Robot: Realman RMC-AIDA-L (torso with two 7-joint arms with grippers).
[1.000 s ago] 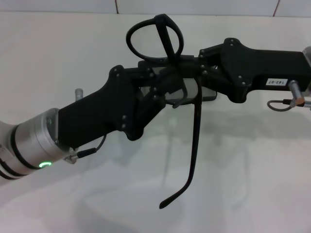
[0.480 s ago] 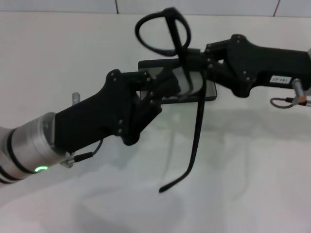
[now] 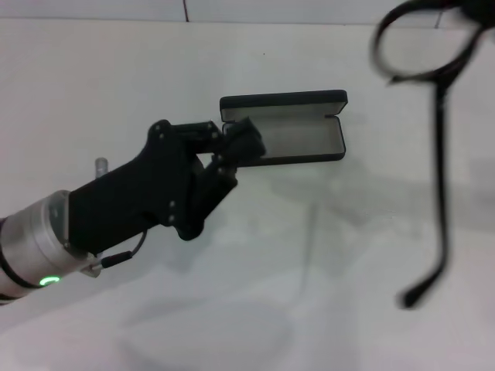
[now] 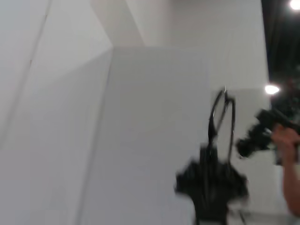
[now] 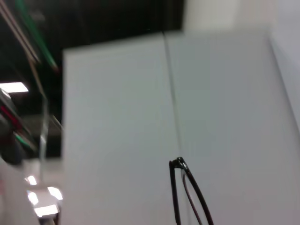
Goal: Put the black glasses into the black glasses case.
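The black glasses case lies open on the white table, lid raised at the back, grey lining showing. My left gripper is nearly shut, its fingertips at the case's left end. The black glasses hang in the air at the top right, above and to the right of the case, with one temple arm pointing down. My right gripper is shut on them; it shows in the left wrist view, with the glasses standing up out of it. The right wrist view shows part of the frame.
The white table runs to a tiled wall at the back. A person's hand with a dark device shows far off in the left wrist view.
My right gripper has carried the glasses up and to the right, away from over the case. My left gripper has stayed nearly shut and drawn back a little, down and to the left.
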